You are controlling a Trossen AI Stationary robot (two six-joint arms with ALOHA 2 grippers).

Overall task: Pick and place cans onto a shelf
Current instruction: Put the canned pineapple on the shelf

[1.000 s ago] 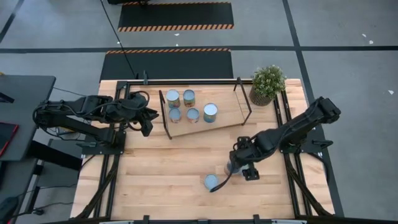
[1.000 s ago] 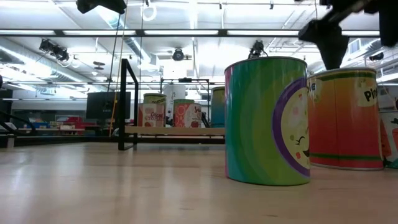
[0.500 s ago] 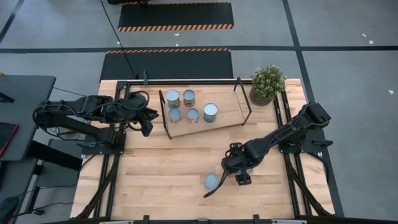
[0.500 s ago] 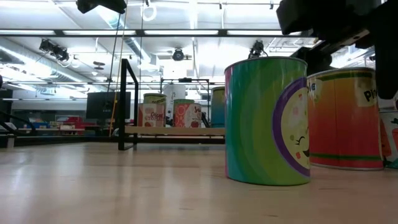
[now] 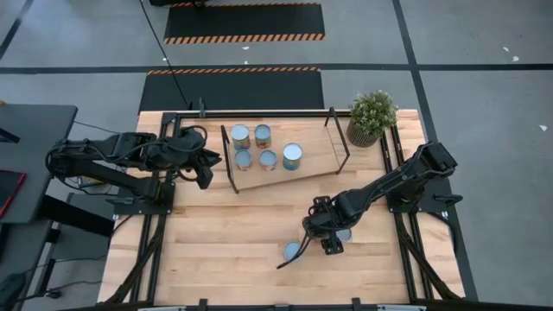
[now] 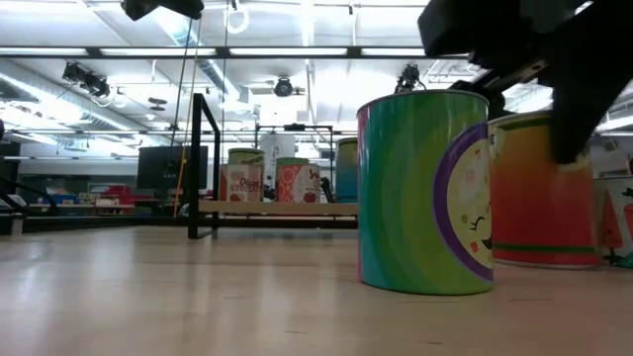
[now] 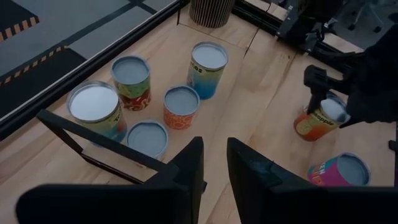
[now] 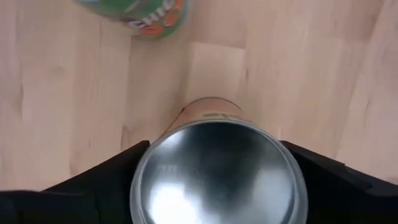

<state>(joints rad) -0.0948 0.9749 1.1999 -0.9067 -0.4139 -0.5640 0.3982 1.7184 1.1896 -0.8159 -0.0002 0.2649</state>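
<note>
the right gripper (image 5: 327, 230) is low over the near middle of the table (image 5: 216, 242), its 2 fingers (image 8: 93, 177) spread wide on either side of an upright orange can (image 8: 217, 168), straddling its silvery top; whether the pads touch the can cannot be told. in the low view this orange can (image 6: 539, 188) stands just behind a green rainbow can (image 6: 425, 193), which sits nearer the table's front edge. the left gripper (image 5: 206, 164) waits by the left end of the shelf (image 5: 311, 147), its fingers (image 7: 186, 171) nearly together with a narrow gap and nothing between them. 5 cans (image 5: 268, 160) stand upright on the shelf board, clustered toward its left half. a potted plant (image 5: 371, 117) stands at the far right corner.
</note>
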